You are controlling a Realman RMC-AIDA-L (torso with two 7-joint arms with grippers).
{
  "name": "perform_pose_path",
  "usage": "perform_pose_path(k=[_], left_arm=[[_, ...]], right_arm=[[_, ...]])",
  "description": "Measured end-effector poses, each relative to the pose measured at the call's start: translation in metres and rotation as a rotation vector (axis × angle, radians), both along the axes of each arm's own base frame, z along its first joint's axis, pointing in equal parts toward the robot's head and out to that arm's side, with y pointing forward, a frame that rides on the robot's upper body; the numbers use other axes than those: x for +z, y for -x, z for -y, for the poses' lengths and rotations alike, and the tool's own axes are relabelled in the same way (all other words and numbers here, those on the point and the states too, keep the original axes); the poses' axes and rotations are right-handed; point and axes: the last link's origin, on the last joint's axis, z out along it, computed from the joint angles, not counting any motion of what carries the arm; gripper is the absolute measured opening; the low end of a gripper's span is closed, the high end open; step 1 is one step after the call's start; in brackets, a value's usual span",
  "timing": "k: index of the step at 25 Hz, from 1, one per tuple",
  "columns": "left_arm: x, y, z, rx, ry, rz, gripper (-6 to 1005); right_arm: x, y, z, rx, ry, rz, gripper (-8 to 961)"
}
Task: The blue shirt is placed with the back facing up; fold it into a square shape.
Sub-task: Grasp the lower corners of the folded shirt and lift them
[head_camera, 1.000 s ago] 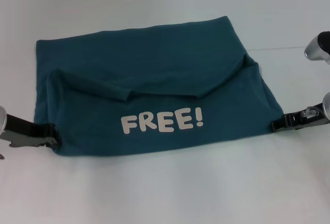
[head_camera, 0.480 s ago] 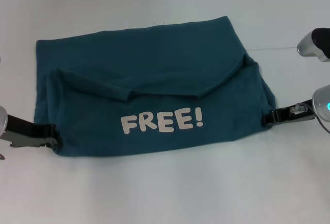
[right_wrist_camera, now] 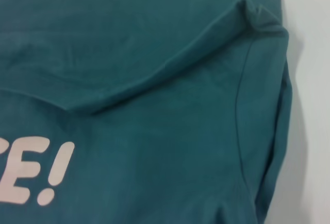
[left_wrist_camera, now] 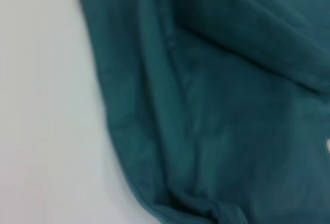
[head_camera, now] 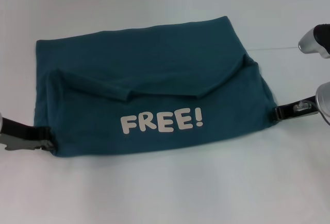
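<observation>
The blue shirt point(head_camera: 149, 87) lies flat in the middle of the white tabletop point(head_camera: 165, 193), already folded into a wide, low shape. The near part is turned over the far part, so the white "FREE!" lettering point(head_camera: 162, 121) looks up, and the folded edge makes a soft curved ridge across the middle.

The left gripper point(head_camera: 44, 140) is low at the near left corner of the shirt, and the right gripper point(head_camera: 278, 113) is low at the near right corner. Both tips sit just at the cloth edge; the left fingers are closed on the fabric, but whether the right fingers are apart or closed on it cannot be told from these views.

The cloth is a thin, matte knit, light and very soft. It probably will sag and wrinkle when lifted and will not keep its shape alone. It is not fragile and hardly slippery. The best hold seems to be at the corners or along the stitched hem point(right_wrist_camera: 242, 105), where the layers are thicker, taking all layers together.
</observation>
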Motion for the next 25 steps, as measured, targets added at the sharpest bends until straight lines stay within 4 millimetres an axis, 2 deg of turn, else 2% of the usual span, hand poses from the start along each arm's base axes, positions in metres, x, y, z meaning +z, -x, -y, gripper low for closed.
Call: perform_pose_path(k=[7, 12, 20, 25], left_arm=[[0.015, 0.010, 0.006, 0.035, -0.024, 0.048, 80], [0.021, 0.013, 0.018, 0.050, 0.013, 0.089, 81], [0.037, 0.022, 0.054, 0.078, 0.114, 0.167, 80], [0.035, 0.031, 0.080, 0.106, 0.200, 0.206, 79]], right_arm=[[0.011, 0.008, 0.007, 0.044, 0.070, 0.029, 92], [0.015, 0.016, 0.016, 0.064, 0.156, 0.042, 92], [0.018, 0.023, 0.047, 0.077, 0.380, 0.090, 92], [0.017, 0.019, 0.067, 0.076, 0.495, 0.076, 93]])
